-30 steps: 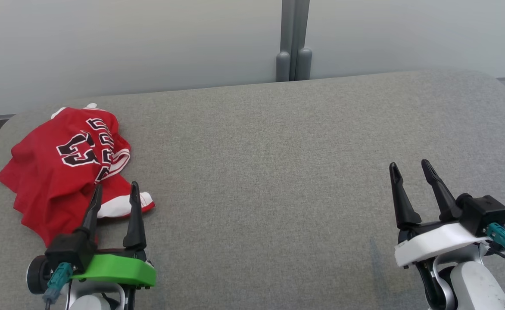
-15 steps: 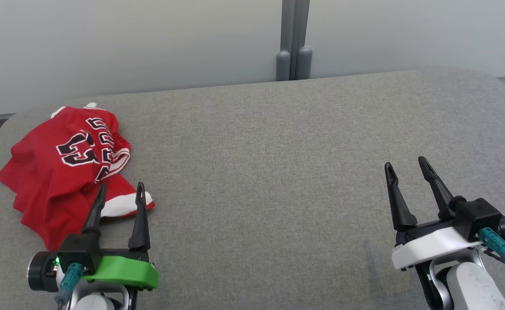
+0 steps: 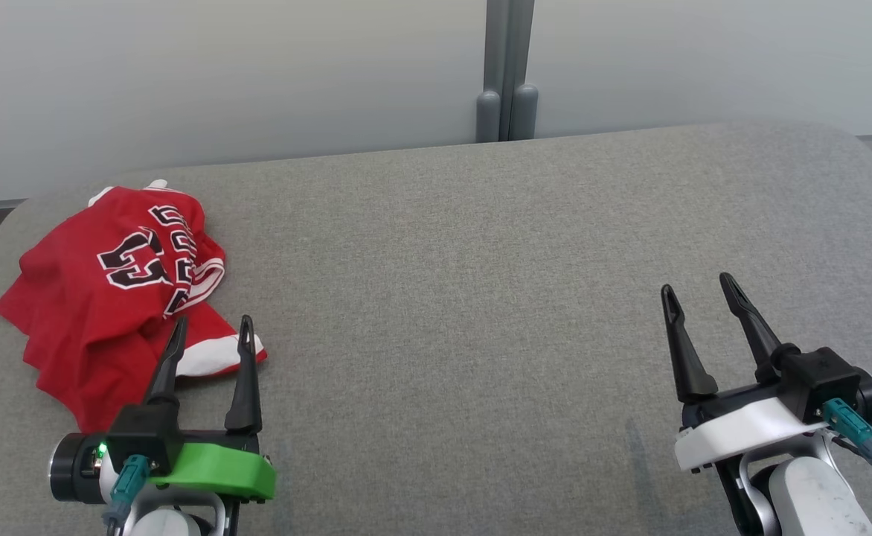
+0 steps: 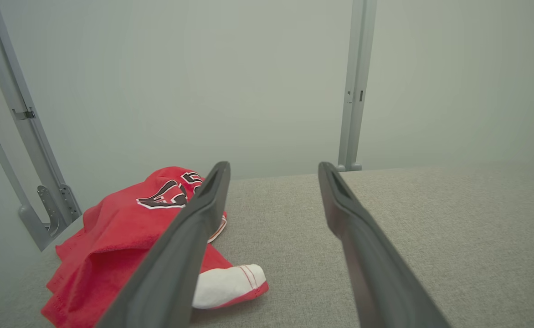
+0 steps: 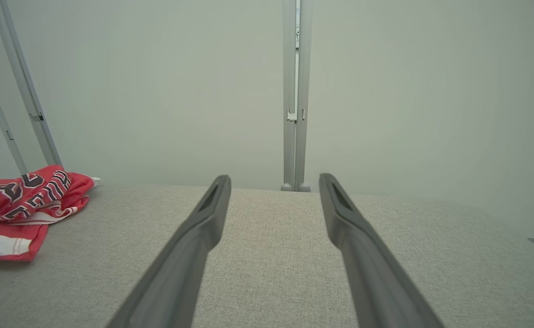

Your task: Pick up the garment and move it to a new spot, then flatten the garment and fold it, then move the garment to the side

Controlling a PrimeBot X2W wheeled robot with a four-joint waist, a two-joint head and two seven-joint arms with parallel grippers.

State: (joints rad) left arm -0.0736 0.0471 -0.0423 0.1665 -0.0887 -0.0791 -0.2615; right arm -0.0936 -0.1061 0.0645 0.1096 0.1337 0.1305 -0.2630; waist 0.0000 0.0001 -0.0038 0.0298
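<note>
The garment (image 3: 101, 298) is a red jersey with black-and-white lettering and white trim, crumpled in a heap at the far left of the grey padded table (image 3: 481, 260). My left gripper (image 3: 213, 327) hovers open just in front of the heap's near edge, its fingertips over the white trim. In the left wrist view the garment (image 4: 121, 237) lies left of my open left gripper (image 4: 274, 171), partly behind the left finger. My right gripper (image 3: 696, 286) stands open over bare table at the lower right. The right wrist view shows the garment (image 5: 21, 205) far left of the open right gripper (image 5: 274, 180).
A pale wall panel with a grey upright post (image 3: 509, 71) runs behind the table's far edge. More grey frame posts (image 4: 21, 118) stand past the table's left end. The table's corners are rounded.
Both grippers drew back slightly toward me and shifted a little: the left to the right, the right to the left. The garment lies as before. Both stay open.
</note>
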